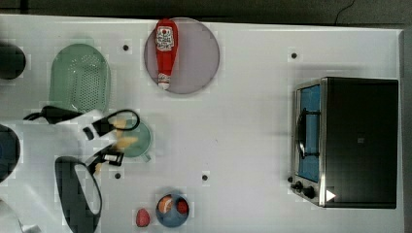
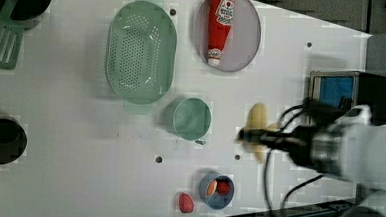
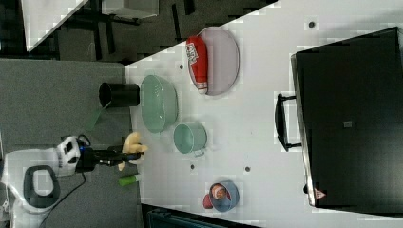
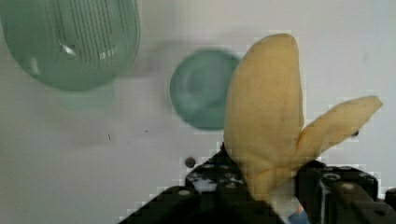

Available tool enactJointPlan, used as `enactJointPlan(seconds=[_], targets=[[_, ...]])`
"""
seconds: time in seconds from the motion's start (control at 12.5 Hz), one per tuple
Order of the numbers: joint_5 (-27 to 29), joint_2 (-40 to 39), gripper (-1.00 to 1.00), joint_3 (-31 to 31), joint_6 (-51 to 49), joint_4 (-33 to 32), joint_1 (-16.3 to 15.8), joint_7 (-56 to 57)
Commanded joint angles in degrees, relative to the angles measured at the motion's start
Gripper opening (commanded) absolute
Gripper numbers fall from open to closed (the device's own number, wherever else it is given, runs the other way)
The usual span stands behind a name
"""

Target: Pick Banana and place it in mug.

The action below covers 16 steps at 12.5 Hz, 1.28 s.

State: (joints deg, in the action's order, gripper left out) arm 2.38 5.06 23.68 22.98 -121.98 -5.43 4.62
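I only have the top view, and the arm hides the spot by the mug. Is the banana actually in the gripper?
Observer: Yes. In the wrist view the gripper is clamped on the banana near one end, with a flap of peel splayed sideways.
Operator: Anything already in the mug?
Observer: The left view shows the mug upright, with nothing visible inside.
Operator: Am I lined up over it?
Observer: Not by the left view: the banana appears to the left view's right of the mug, with bare table showing between them.
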Motion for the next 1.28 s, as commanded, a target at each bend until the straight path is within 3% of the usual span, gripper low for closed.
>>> enactJointPlan(seconds=[0.08,0.32,0.64,1.04,1.28], targets=[[-0.5,-5.1,-0.3,-0.2,7.8,-2.2,1.1,-8.8],[-0.5,-8.6,-0.3,-0.2,16.8,-6.4,1.1,-8.8],[-0.5,-11.1,-0.29,-0.3,20.8,-8.6,1.2,-8.8],[-0.5,-11.0,0.96,-0.3,23.9,-9.3,1.2,-8.8],[-0.5,-9.5,1.0,-1.2,24.4,-7.6,1.6,-9.7]])
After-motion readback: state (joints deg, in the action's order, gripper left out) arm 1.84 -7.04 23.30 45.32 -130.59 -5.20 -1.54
